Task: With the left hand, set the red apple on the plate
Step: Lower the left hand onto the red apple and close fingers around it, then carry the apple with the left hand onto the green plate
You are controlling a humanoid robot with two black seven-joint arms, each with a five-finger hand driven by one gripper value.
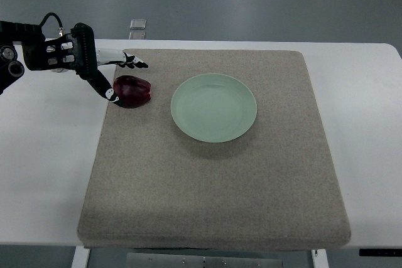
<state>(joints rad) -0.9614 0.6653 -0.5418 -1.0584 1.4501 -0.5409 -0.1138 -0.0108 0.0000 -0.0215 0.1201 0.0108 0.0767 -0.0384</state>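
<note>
Broadly, a white rectangular table (44,174) fills the frame and carries a large grey-beige felt mat (213,180), which gives a soft, non-slip bed for the work. Near the mat's centre, a little toward the upper half, sits the round pale-green plate (214,107), bare and set within easy reach as the drop target. Entering from the upper left, the black-and-white robot left hand (103,70) has its fingers spread apart and clamps nothing: one finger (133,62) stretches over the mat's top edge above the fruit, another (105,90) angles down to the fruit's left side, apparently touching it. That bracketing pose looks like the set-up for a grasp, not yet closed. Smallest, the dark red glossy apple (132,91) rests on the mat at upper left, just left of the plate and apart from it. No right hand shows.
</note>
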